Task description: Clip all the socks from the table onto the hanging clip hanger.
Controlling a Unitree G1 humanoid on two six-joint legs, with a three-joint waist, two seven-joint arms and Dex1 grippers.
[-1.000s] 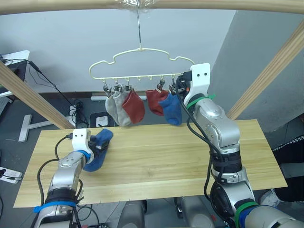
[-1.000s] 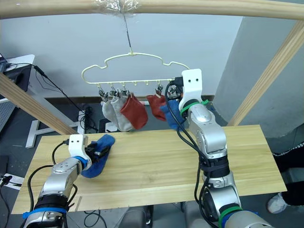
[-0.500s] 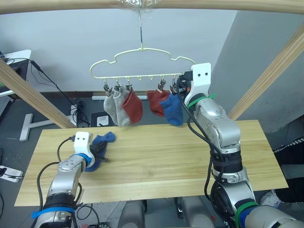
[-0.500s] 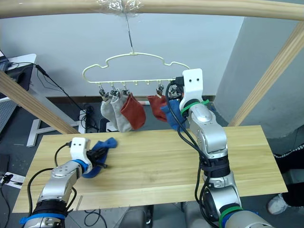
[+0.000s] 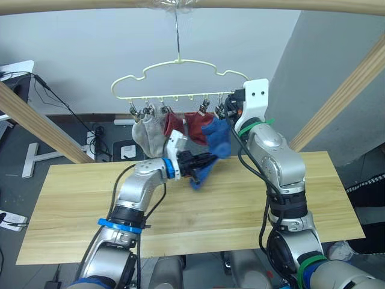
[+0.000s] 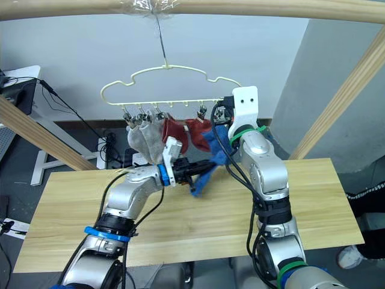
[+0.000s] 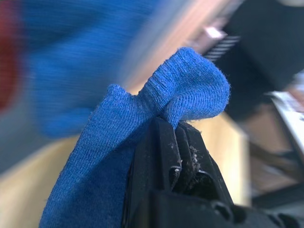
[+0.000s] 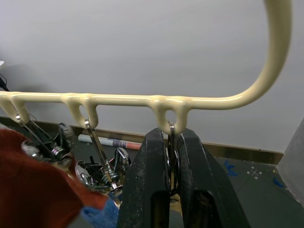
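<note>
The pale-yellow clip hanger (image 5: 180,62) hangs by its hook above the table (image 5: 252,205). Two grey socks (image 5: 147,133), two rust-red socks (image 5: 195,125) and one blue sock (image 5: 219,137) hang from its clips. My left gripper (image 5: 206,160) is shut on a second blue sock (image 5: 200,173), which it holds in the air just below the hanging blue one. In the left wrist view the sock's cuff (image 7: 185,85) folds over the closed fingers (image 7: 166,152). My right gripper (image 8: 169,137) is shut on the metal clip under the hanger's right-end loop (image 8: 168,107).
A thick wooden pole frame surrounds the scene: a top beam (image 5: 271,5) and slanted poles at left (image 5: 36,123) and right (image 5: 346,87). Cables and a power strip (image 5: 99,144) lie on the floor behind the table's left end.
My left gripper lifted the blue sock off the table's left part and carried it up and to the right, under the hanger's right end. The right gripper stayed on the clip.
</note>
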